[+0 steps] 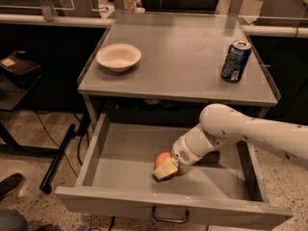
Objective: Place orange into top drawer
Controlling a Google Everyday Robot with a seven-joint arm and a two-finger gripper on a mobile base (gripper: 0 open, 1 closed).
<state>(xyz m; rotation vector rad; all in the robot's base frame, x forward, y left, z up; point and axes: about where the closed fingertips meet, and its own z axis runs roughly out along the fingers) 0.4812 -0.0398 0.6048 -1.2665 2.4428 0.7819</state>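
Note:
The orange [161,158] is small and round, low inside the open top drawer [125,150] near the middle of its flat grey bottom. My gripper [166,168] reaches down into the drawer from the right on a white arm. Its pale yellowish fingers [165,169] are around the orange, partly covering its front. I cannot tell whether the orange rests on the drawer bottom. The drawer is pulled well out, with its loop handle [170,218] at the front.
A white bowl [118,57] sits on the grey table top [183,57] at the left. A dark soda can [235,61] stands at the right. A dark pole and cables lie on the floor at the left, by a shoe [9,185].

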